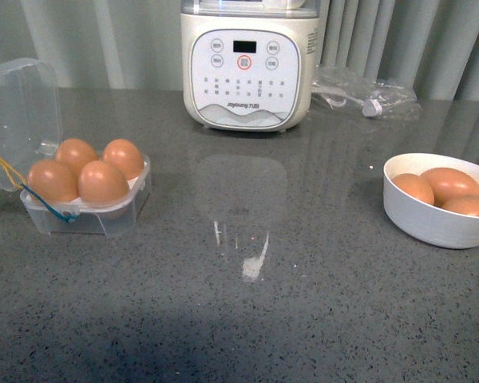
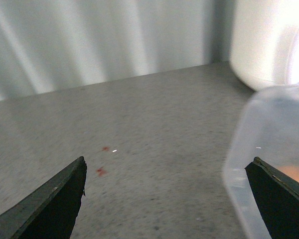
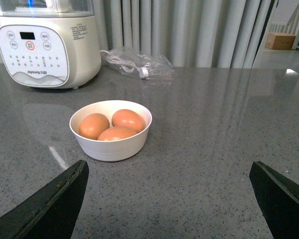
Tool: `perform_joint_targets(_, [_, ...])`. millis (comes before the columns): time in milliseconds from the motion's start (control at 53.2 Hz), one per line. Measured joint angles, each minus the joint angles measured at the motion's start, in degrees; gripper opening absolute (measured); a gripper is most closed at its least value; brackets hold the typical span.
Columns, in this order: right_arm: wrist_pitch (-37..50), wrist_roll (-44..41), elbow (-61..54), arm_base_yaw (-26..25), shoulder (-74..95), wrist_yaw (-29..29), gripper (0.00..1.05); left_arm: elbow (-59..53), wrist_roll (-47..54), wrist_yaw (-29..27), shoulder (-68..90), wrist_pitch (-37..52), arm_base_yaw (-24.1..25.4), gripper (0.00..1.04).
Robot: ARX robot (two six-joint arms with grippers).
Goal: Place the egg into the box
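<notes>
Gaping wide, left gripper [image 2: 168,162], right gripper [image 3: 169,163] hold nothing.

On the front panel [image 1: 247,76] of the cream-white kitchen machine [image 1: 303,56] before me, I read the brand word "Joyoung", low on the panel above a grey wave line. The signs on its round buttons [image 1: 217,45] and the small print [image 3: 79,31] on its side are too small to read.

Soft even light; glare streak on countertop [image 1: 254,267]; box [image 2: 269,149] blurred near left wrist lens.
</notes>
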Motion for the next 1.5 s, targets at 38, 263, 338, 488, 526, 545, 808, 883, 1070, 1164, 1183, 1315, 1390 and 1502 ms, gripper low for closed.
perform_joint_targets(38, [0.0, 0.0, 0.0, 0.0, 0.0, 0.0, 0.98, 0.0, 0.7, 1.7, -0.9, -1.2, -0.9, 0.98])
perform_joint_targets(263, [0.0, 0.0, 0.0, 0.0, 0.0, 0.0, 0.98, -1.6, 0.7, 8.4, -8.8, -11.0, -6.6, 0.98])
perform_joint_targets(338, [0.0, 0.0, 0.0, 0.0, 0.0, 0.0, 0.98, -0.9, -2.9, 5.7, -9.9, -13.4, -6.0, 0.98])
perform_joint_targets(488, [0.0, 0.0, 0.0, 0.0, 0.0, 0.0, 0.98, 1.4, -15.3, 3.9, -14.8, -23.1, -0.1, 0.98])
perform_joint_targets(526, [0.0, 0.0, 0.0, 0.0, 0.0, 0.0, 0.98, 1.5, -18.4, 5.0, -16.6, -26.1, 1.3, 0.98])
perform_joint_targets(545, [0.0, 0.0, 0.0, 0.0, 0.0, 0.0, 0.98, 1.4, -20.7, 6.0, -17.9, -27.8, 2.3, 0.98])
perform_joint_targets(808, [0.0, 0.0, 0.0, 0.0, 0.0, 0.1, 0.98, -0.1, -28.1, 9.3, -23.8, -30.2, 4.2, 0.98])
perform_joint_targets(883, [0.0, 0.0, 0.0, 0.0, 0.0, 0.0, 0.98, -2.9, -22.8, 0.6, -24.5, -24.4, 2.6, 0.86])
perform_joint_targets(1070, [0.0, 0.0, 0.0, 0.0, 0.0, 0.0, 0.98, -11.1, -15.5, -5.2, -30.0, -20.6, -0.1, 0.56])
perform_joint_targets(1164, [0.0, 0.0, 0.0, 0.0, 0.0, 0.0, 0.98, -15.7, -14.2, -6.7, -33.8, -20.5, -1.9, 0.33])
perform_joint_targets(1183, [0.0, 0.0, 0.0, 0.0, 0.0, 0.0, 0.98, -16.4, -14.1, -7.0, -34.4, -20.5, -2.2, 0.29])
perform_joint_targets(1315, [0.0, 0.0, 0.0, 0.0, 0.0, 0.0, 0.98, -19.6, -13.8, -8.5, -38.5, -20.6, -3.3, 0.06])
perform_joint_targets(1390, [0.0, 0.0, 0.0, 0.0, 0.0, 0.0, 0.98, -21.2, -13.6, -9.7, -40.7, -21.2, -4.6, 0.04])
perform_joint_targets(1502, [0.0, 0.0, 0.0, 0.0, 0.0, 0.0, 0.98, -23.2, -13.4, -13.2, -44.1, -22.7, -8.0, 0.04])
